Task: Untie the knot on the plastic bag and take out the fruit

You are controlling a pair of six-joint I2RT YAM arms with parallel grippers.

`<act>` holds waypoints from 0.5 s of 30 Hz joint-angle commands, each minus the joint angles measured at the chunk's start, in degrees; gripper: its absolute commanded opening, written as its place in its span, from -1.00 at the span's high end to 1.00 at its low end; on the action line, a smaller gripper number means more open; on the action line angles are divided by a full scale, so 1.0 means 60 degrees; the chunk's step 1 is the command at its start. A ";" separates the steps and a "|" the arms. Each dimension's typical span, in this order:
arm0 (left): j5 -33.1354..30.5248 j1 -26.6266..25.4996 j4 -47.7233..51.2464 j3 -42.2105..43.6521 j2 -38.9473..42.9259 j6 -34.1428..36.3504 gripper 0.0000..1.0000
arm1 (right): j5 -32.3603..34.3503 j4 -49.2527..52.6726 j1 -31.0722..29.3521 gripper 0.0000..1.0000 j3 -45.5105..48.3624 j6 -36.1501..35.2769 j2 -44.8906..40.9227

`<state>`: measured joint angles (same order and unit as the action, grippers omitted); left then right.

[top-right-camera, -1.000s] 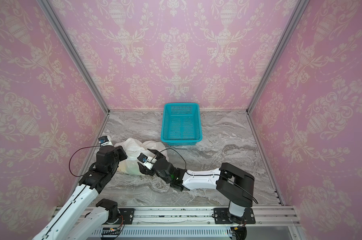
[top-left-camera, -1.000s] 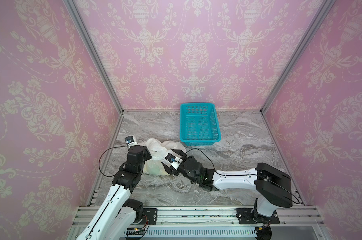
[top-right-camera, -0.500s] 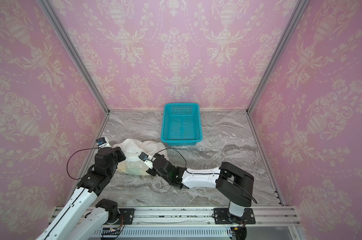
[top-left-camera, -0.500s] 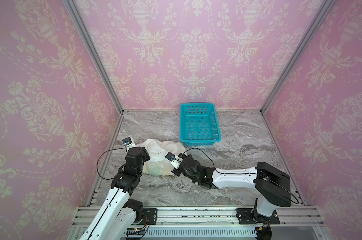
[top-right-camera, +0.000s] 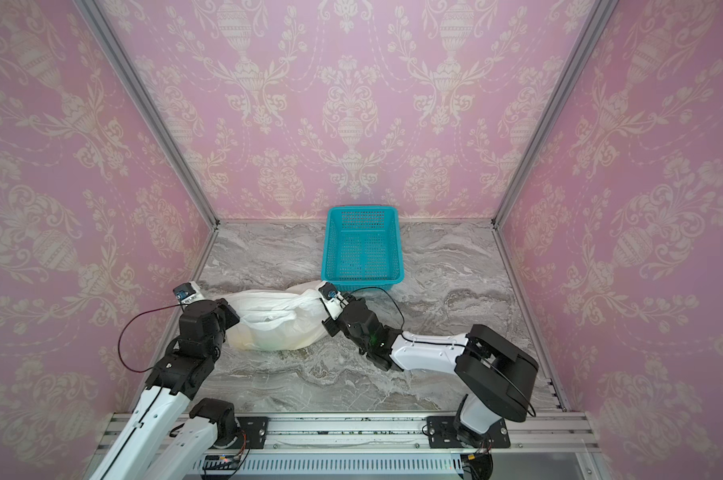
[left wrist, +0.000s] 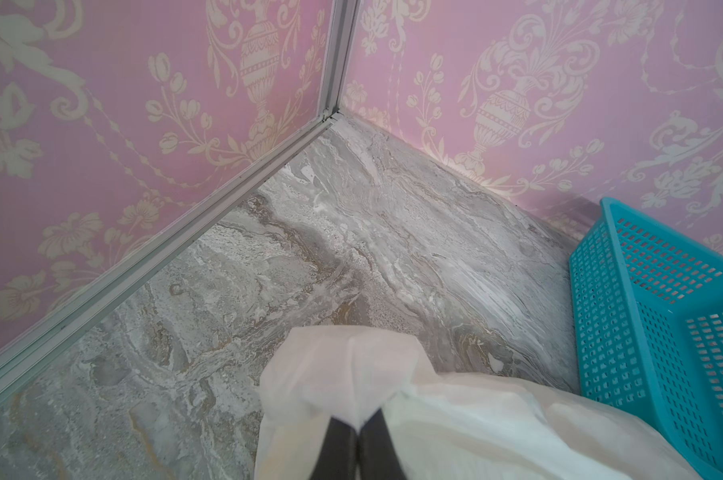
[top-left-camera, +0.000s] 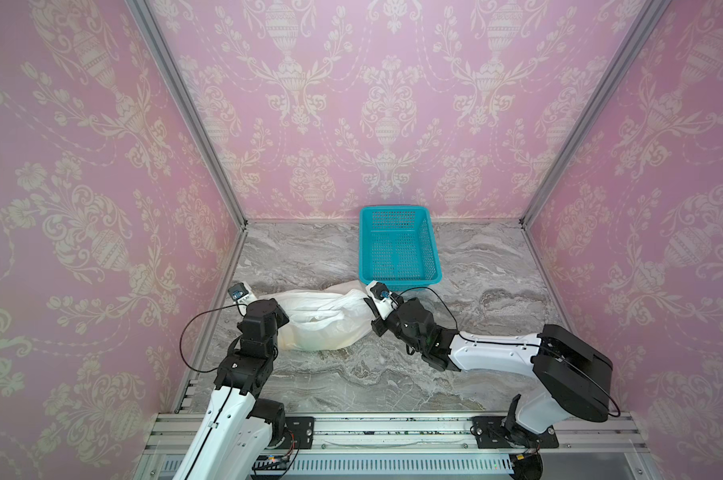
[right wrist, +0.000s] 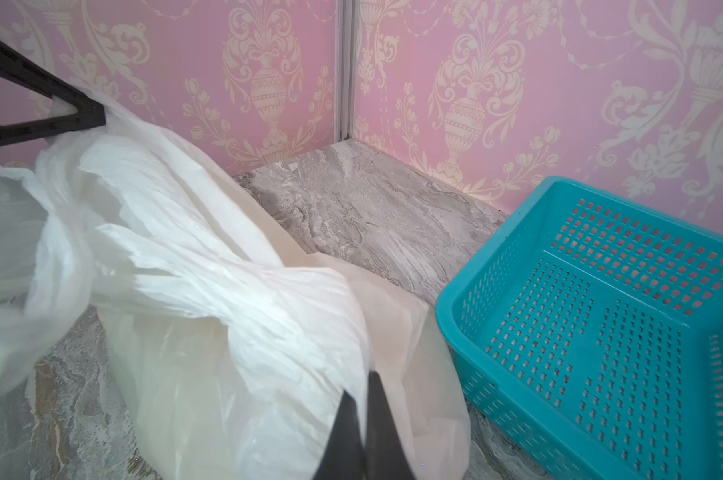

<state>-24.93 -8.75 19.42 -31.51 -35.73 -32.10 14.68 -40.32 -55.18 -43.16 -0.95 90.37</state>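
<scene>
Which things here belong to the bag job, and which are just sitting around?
In the job: plastic bag, stretched between both grippers; left gripper, shut on it; right gripper, shut on it; fruit, not visible through the film.
Lying about: teal basket, nothing in it, beyond the bag; marble tabletop.

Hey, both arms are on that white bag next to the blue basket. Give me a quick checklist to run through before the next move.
1. Left gripper shut on the plastic bag: ok.
2. Right gripper shut on the plastic bag: ok.
3. Knot undone: cannot tell; the plastic is bunched and twisted between the grippers.
4. Fruit in sight: not ok, none shows.
5. Teal basket upright with nothing in it: ok.
</scene>
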 commanded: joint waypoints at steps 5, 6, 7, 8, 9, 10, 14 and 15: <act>-0.0068 0.0239 0.0181 0.0110 -0.0071 -0.0273 1.00 | 0.0601 -0.0513 0.0070 1.00 0.0352 0.0421 -0.0438; -0.0037 0.0243 0.0151 0.0113 -0.0047 -0.0254 1.00 | 0.0679 -0.0475 0.0070 1.00 0.0352 0.0473 -0.0484; -0.0038 0.0242 0.0147 0.0110 -0.0010 -0.0261 1.00 | 0.0714 -0.0418 0.0067 1.00 0.0330 0.0525 -0.0503; -0.0062 0.0243 0.0162 0.0124 0.0034 -0.0260 1.00 | 0.0718 -0.0370 0.0066 1.00 0.0304 0.0550 -0.0505; -0.0090 0.0243 0.0189 0.0131 0.0118 -0.0248 1.00 | 0.0772 -0.0306 0.0069 1.00 0.0269 0.0581 -0.0508; -0.0119 0.0250 0.0231 0.0139 0.0205 -0.0272 1.00 | 0.0889 -0.0245 0.0065 0.96 0.0238 0.0638 -0.0501; -0.0190 0.0300 0.0276 0.0212 0.0564 -0.0298 1.00 | 0.0332 -0.0262 0.0047 0.75 0.0005 0.0420 -0.0498; -0.0121 0.0301 0.0217 0.0241 0.0606 -0.0256 1.00 | -0.0338 -0.0239 -0.0017 0.73 -0.0245 0.0165 -0.0340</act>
<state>-24.16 -7.90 19.62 -31.05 -33.41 -32.73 15.97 -41.65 -55.22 -41.98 1.56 88.53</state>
